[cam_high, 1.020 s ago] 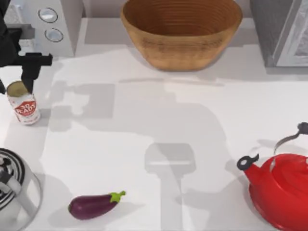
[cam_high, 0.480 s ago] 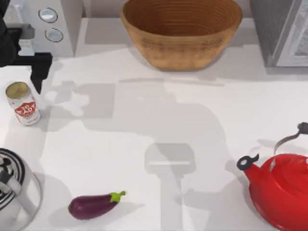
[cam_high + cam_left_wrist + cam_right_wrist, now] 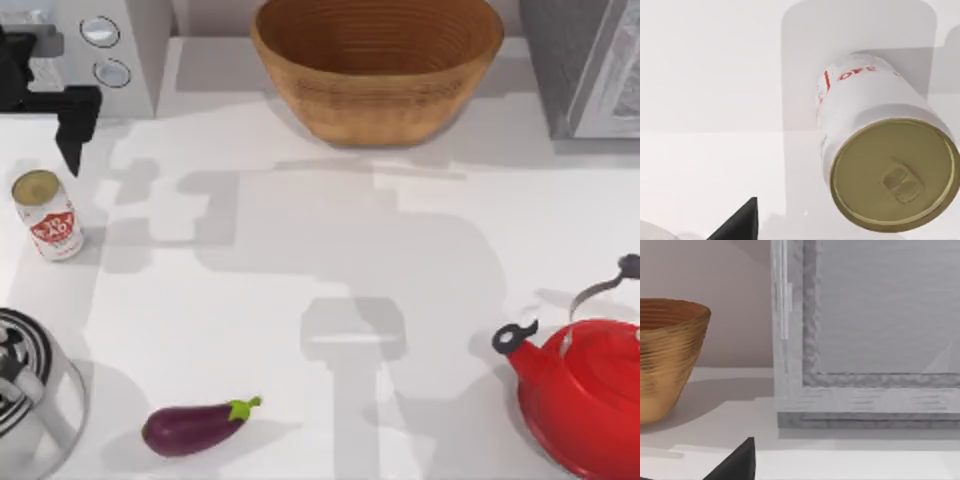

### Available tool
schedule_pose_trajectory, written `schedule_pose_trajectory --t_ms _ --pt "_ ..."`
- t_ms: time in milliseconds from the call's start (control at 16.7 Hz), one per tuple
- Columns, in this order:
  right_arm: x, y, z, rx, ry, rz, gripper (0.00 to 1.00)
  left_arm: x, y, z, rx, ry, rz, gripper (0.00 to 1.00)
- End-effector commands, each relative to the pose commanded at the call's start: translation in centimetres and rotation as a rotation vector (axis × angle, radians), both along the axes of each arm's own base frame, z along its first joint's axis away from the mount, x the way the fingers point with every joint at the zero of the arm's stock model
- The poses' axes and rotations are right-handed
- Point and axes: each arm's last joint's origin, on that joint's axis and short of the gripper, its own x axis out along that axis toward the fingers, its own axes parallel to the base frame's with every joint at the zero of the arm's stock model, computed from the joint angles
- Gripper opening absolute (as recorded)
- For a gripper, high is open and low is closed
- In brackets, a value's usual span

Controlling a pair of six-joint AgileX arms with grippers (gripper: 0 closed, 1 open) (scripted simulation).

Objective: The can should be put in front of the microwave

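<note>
A white desk (image 3: 300,250) is carrying a scatter of items: the can (image 3: 46,214) is standing upright near the left edge, in front of the microwave (image 3: 112,50); a wicker bowl (image 3: 377,66) is sitting at the back, a dark grey box (image 3: 585,65) at the back right, a red kettle (image 3: 585,395) at the front right, an eggplant (image 3: 195,425) and a steel pot (image 3: 35,400) at the front left.

We see the can (image 3: 46,215) standing upright at the table's (image 3: 300,250) left side, in front of the microwave (image 3: 100,50). The bowl (image 3: 377,65) stands at the back middle, the kettle (image 3: 585,395) front right, the eggplant (image 3: 195,425) front left.
</note>
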Motion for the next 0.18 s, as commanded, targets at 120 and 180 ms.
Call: schedule_pose_trajectory --t_ms 120,180 --pt "0.0 0.0 0.0 0.0 0.0 0.0 1.0 -0.08 -0.02 1.07 -0.002 0.002 -0.001 1.0" --pt "0.0 0.0 0.0 0.0 0.0 0.0 1.0 -0.11 -0.03 1.27 -0.001 0.001 -0.001 1.0"
